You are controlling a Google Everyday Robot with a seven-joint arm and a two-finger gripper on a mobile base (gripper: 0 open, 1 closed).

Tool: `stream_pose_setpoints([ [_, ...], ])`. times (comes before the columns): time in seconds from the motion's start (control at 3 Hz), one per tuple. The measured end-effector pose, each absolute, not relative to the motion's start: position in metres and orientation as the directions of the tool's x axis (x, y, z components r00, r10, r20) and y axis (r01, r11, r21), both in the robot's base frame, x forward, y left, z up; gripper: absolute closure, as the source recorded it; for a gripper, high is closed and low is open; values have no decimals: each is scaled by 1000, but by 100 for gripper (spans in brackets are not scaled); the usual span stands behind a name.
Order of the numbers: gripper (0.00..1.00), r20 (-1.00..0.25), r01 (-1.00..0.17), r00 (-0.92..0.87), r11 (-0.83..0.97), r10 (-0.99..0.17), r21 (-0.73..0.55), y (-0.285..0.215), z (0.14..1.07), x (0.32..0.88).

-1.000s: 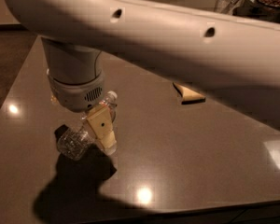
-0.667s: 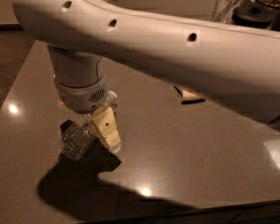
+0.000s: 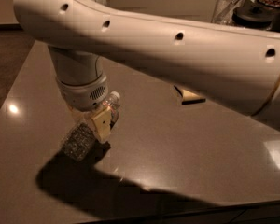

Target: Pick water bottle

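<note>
Desk (image 3: 186, 171): dark and glossy, carrying the water bottle.
Water bottle (image 3: 77, 143): slanted, with its crinkly base nearest the camera and its white cap pointing away.
Gripper (image 3: 92, 126): directly over the water bottle, jaws closing around its middle, one tan pad on its front side.
Lift: thin plastic may buckle or slip, so hold the squeeze steady and rise straight and slowly.
Tan wedge (image 3: 189, 95): well apart, beyond the water bottle.
Drinking glass (image 3: 226, 6): farthest behind the water bottle.

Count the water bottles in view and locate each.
1. The water bottle is at the gripper, over the near left part of the table. The arm covers much of it, so others may be hidden.
</note>
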State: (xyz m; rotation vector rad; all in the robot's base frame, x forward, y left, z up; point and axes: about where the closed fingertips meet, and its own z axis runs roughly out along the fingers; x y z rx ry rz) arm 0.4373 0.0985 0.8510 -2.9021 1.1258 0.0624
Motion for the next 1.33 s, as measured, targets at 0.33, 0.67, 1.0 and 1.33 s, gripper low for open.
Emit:
stream_pose_setpoints([
  [0.33, 64, -60, -682, 732, -730, -679, -46, 101, 869, 439],
  [0.67, 87, -79, -703, 712, -706, -698, -90, 97, 895, 445],
  [1.0, 100, -104, -724, 690, -679, -716, -125, 85, 922, 457],
  [1.33, 100, -131, -736, 676, -660, -725, -148, 73, 939, 464],
])
